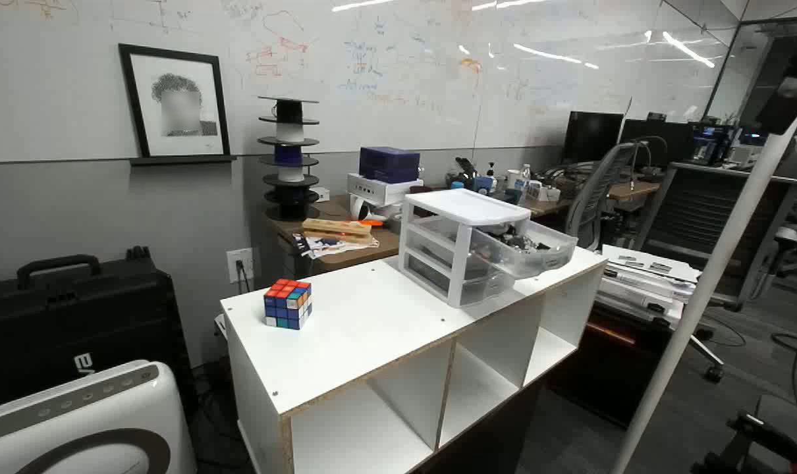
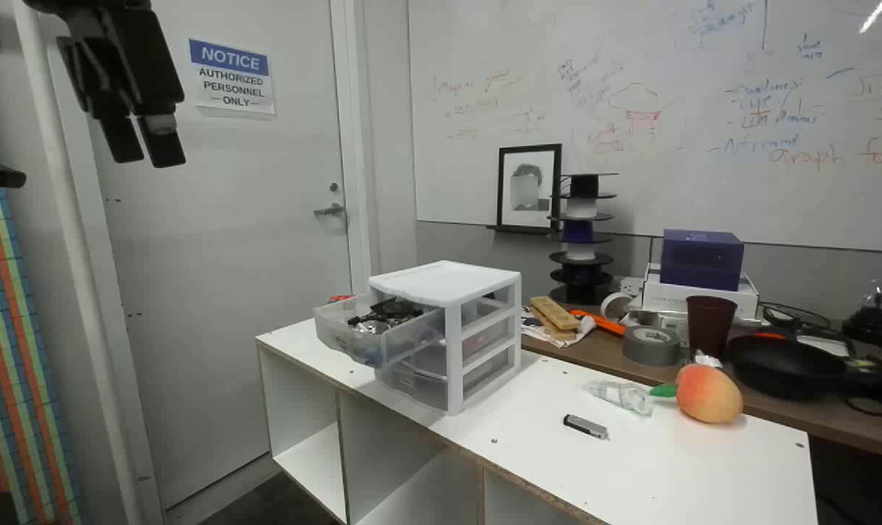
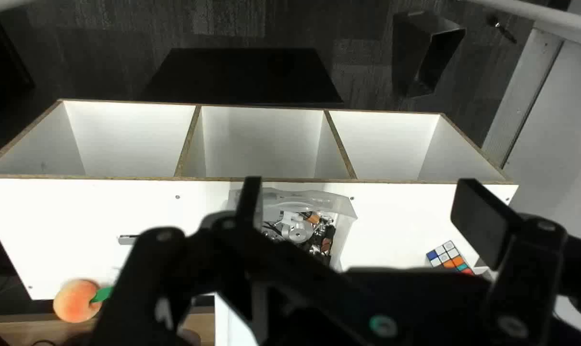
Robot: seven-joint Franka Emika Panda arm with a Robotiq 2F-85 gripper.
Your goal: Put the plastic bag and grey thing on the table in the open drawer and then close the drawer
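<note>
Here's the table (image 1: 359,342), long and white, carrying the lot. On it stands the chest (image 2: 448,283), and out of the chest juts its top drawer (image 2: 342,337), pulled wide toward the table's front edge. My gripper (image 3: 360,206) hangs well above, fingers spread apart, nothing between them. At one end, the fruit (image 2: 709,394); toward the opposite end, the cube (image 1: 288,304); neither is mine to fetch.

Now the targets! The bag (image 2: 622,396) lies crumpled just beside the fruit's leafy end, and the grey thing (image 2: 587,426) lies flat, apart from it, a little closer to the front edge. Neither is in the drawer, so I call this the approach. For the bag I want to come straight down and pinch a thick fold, since thin film would likely slip, and leave the fruit alone. For the grey thing: low, square, across its narrow width. Release each well inside the walls, so nothing snags, then push the drawer's front squarely, at the middle.

And the cameras differ! In an exterior view I get the cube whole, but no fruit, bag or grey thing; the chest likely blocks them. The wrist view looks down on the drawer's metal bits (image 3: 297,231), yet there I can barely make out the bag.
</note>
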